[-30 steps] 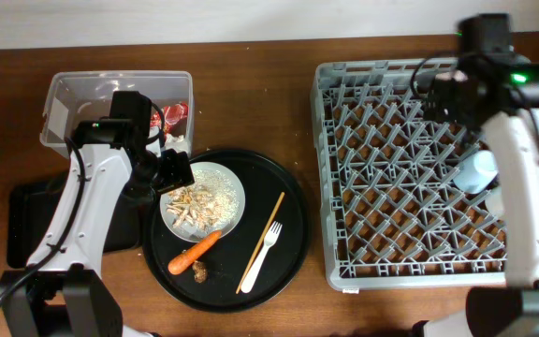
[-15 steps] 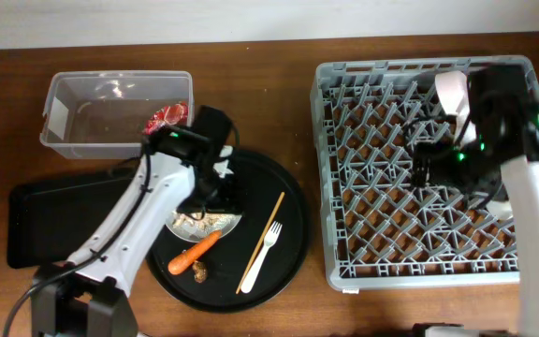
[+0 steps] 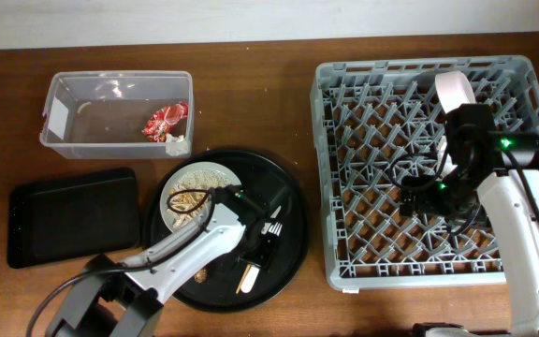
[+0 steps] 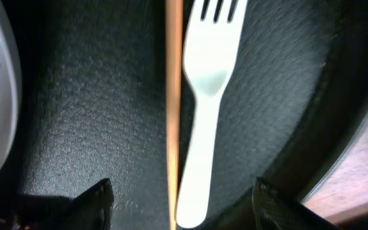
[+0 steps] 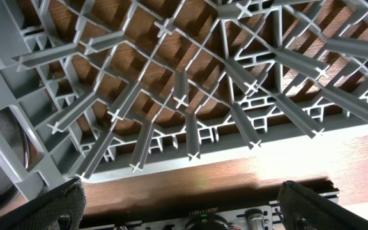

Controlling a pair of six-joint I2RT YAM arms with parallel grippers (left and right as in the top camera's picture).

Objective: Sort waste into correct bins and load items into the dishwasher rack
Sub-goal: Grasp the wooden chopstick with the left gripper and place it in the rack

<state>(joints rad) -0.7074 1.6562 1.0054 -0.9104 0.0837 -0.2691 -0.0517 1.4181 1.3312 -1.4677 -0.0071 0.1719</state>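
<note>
Overhead faces down; wrist cameras hug tray (image 4: 88,128) and rack (image 5: 184,96)

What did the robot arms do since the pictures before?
The left gripper swung from beside the tub, across the plate, and now hovers open over the fork and chopstick. The right gripper came from the far corner of the rack toward its middle, open and empty. The wrapper, plate, fork and chopstick stayed put.
</note>
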